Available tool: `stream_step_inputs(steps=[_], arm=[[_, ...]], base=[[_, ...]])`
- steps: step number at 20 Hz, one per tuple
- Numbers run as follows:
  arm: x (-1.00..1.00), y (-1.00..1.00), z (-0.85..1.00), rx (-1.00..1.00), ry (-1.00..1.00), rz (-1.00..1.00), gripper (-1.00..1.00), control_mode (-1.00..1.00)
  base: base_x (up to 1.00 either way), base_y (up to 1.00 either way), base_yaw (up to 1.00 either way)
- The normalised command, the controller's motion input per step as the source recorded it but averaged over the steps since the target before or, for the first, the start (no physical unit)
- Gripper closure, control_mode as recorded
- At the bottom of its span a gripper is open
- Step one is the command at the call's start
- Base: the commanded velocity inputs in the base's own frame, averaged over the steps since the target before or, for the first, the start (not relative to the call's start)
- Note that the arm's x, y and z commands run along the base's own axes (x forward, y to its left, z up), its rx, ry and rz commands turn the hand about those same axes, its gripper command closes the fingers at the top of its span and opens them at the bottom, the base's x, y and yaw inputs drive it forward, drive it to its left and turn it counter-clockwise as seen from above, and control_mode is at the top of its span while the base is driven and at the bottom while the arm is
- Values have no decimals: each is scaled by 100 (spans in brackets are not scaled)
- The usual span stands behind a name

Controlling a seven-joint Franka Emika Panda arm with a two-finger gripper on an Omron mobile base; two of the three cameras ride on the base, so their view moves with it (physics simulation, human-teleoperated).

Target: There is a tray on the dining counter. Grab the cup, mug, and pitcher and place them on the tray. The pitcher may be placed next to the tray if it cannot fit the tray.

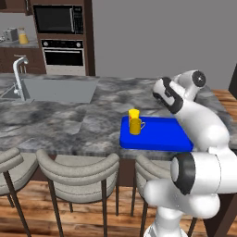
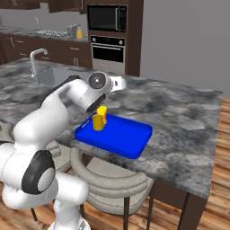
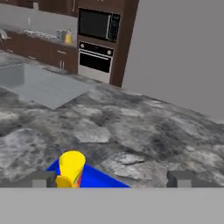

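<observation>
At this moment you had two of the three pieces already where they belonged: the mug (image 1: 135, 126) stood on the tray (image 1: 162, 136) near its far left corner, handle turned toward the tray's middle, and the cup (image 1: 134, 114) stood just behind it at the same corner, the two close enough that from the left base view you could not tell whether they touched. The right base view showed the same pair, the mug (image 2: 98, 122) in front and the cup (image 2: 103, 112) behind, both upright on the tray (image 2: 128, 137), with most of its blue floor bare. The tray itself lay near the front edge of the dining counter (image 1: 69, 120), above the stools (image 1: 78, 171). Your gripper (image 3: 111, 177) hung above the tray with its fingers (image 3: 180, 178) spread fully apart and nothing between them; the hand view looked out across the stone, with the cup (image 3: 71, 168) low at its left. What remained, by my reading, was the pitcher. An orange-yellow object stood far off on the back counter beside a toaster (image 1: 11, 34), left of the oven (image 1: 63, 56) and microwave (image 1: 59, 19); it may have been the pitcher (image 1: 23, 37), but it was too small to be sure. If so, you had a drive ahead before any grasp, and the free tray space looked ample for it.
</observation>
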Motion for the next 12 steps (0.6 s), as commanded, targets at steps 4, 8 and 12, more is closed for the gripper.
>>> stream_step_inputs(steps=[4,8,12], arm=[[-42,0,55,-9,29,-34,-100,-100],[-52,0,39,-8,26,-34,-100,-100],[-48,-4,27,-5,22,-30,-100,-100]], base=[[0,0,0],[0,0,0],[0,0,0]])
